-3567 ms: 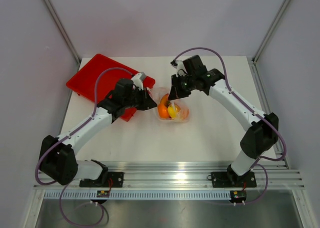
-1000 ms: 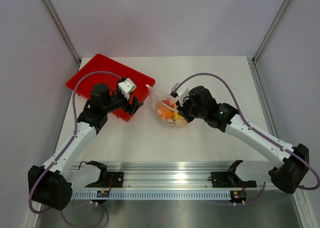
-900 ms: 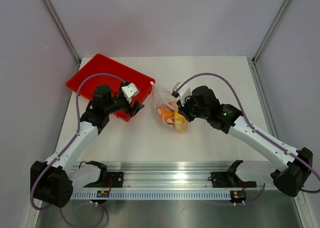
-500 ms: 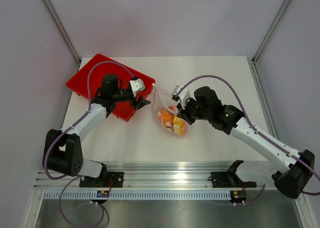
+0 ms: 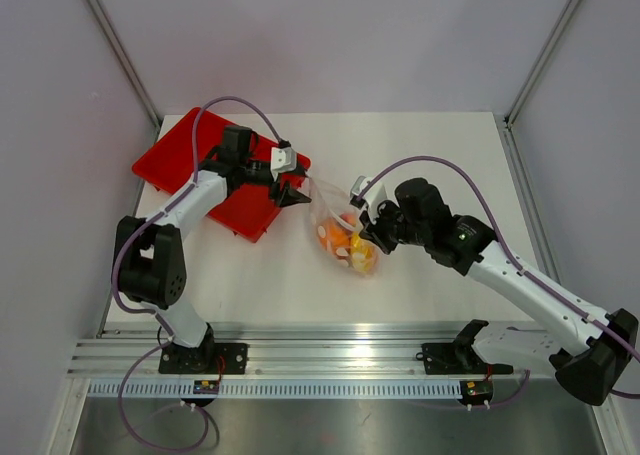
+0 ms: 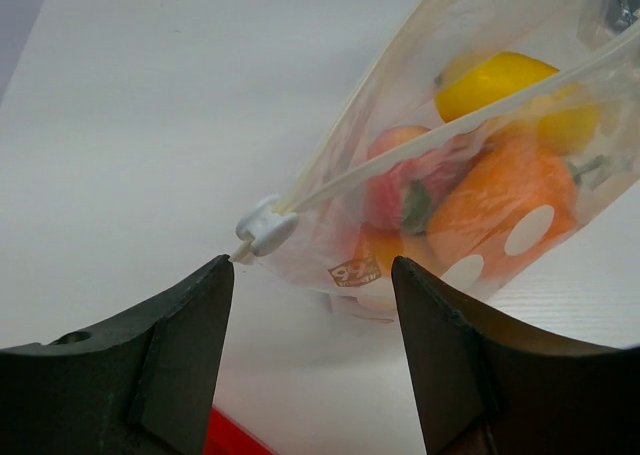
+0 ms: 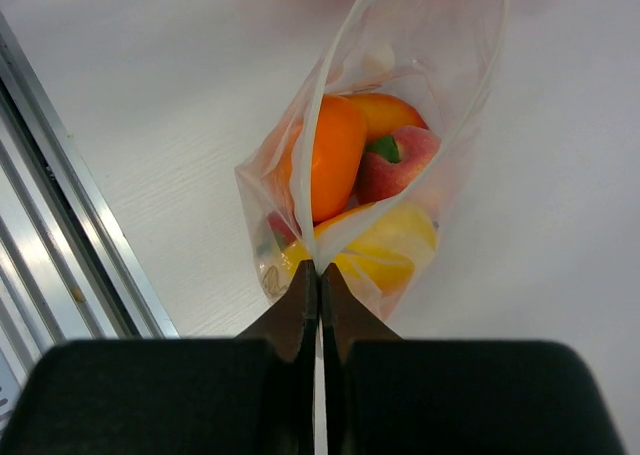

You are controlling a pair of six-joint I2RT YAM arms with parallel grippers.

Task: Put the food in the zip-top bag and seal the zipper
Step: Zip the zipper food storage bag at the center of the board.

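Zip-top bag (image 5: 338, 218): mid-table (image 5: 430, 155), the food (image 5: 346, 245) inside, mouth gaping. Zipper (image 6: 420, 147): long axis runs from one claw to the other, white slider (image 6: 265, 229) at its left end. Right claw (image 5: 368, 229): pinched tight on the zipper's right end. Left claw (image 5: 297, 196): fingers apart, empty, slider just ahead of their gap, the nearer arm for the closing pull. Red tray (image 5: 185, 160): beneath left arm
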